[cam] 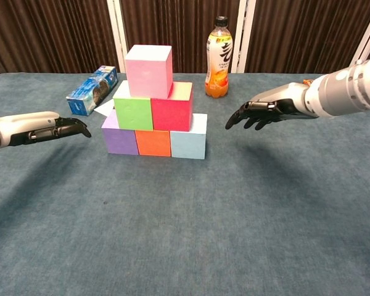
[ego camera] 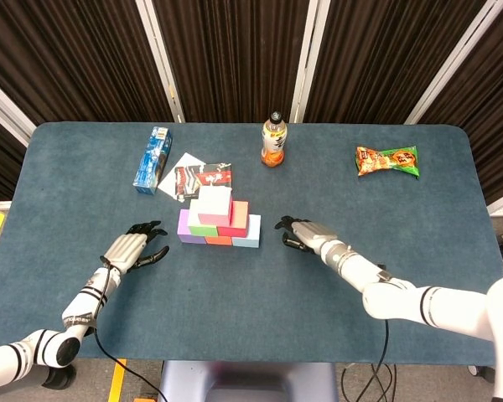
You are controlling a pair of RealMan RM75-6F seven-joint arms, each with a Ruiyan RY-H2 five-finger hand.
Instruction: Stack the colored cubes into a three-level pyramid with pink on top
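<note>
A three-level stack of cubes stands mid-table. A purple cube (cam: 119, 137), an orange cube (cam: 153, 142) and a light blue cube (cam: 188, 141) form the bottom row. A green cube (cam: 132, 113) and a red cube (cam: 171, 111) lie on them, and the pink cube (cam: 148, 70) (ego camera: 214, 203) sits on top. My left hand (cam: 52, 127) (ego camera: 134, 246) hovers left of the stack, fingers stretched out, holding nothing. On the other side my right hand (cam: 262, 113) (ego camera: 300, 234) reaches toward the stack with spread fingers, also empty. Neither hand touches a cube.
An orange drink bottle (cam: 219, 58) stands behind the stack. A blue carton (cam: 92, 90) and a small packet (ego camera: 203, 178) on white paper lie at the back left. A snack bag (ego camera: 387, 160) lies at the back right.
</note>
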